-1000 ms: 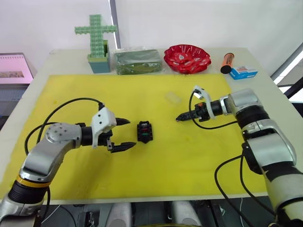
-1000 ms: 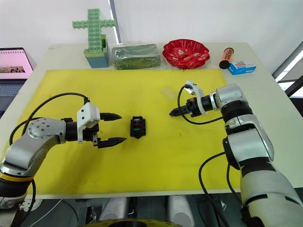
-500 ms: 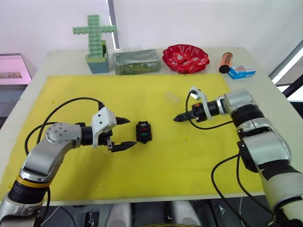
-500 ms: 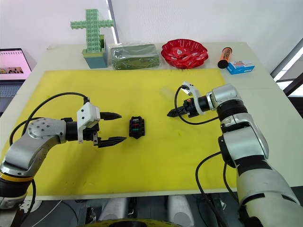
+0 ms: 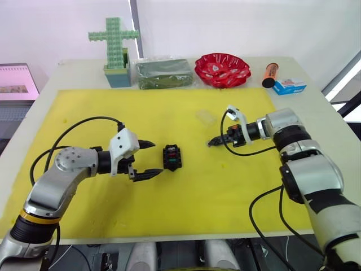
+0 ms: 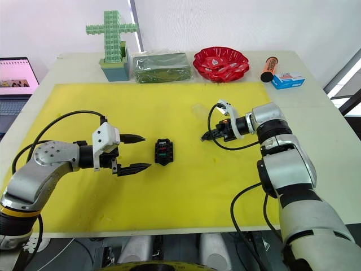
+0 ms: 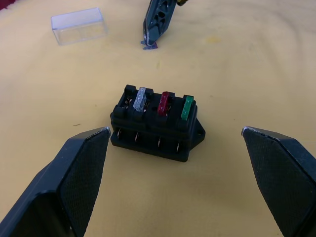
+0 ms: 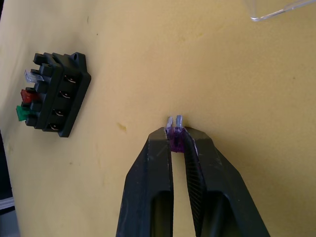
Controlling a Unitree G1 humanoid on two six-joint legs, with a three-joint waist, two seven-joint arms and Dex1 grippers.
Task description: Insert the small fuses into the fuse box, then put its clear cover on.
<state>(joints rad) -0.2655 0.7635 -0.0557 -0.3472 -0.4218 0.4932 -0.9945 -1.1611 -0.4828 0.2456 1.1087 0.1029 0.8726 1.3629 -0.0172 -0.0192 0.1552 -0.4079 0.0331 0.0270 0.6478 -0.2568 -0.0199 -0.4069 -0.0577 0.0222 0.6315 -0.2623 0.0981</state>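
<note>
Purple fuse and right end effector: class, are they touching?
Touching. The right wrist view shows the purple fuse pinched between the right end effector's two fingers, its metal prongs sticking out past their tips.

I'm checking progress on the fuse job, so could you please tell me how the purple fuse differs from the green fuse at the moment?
The purple fuse is clamped in the right gripper, away from the fuse box; the green fuse sits in a slot at one end of the box. The purple fuse shows its two metal prongs bare, while the green fuse's are hidden in its slot. They also differ in colour. Both are tiny flat plastic chips.
</note>
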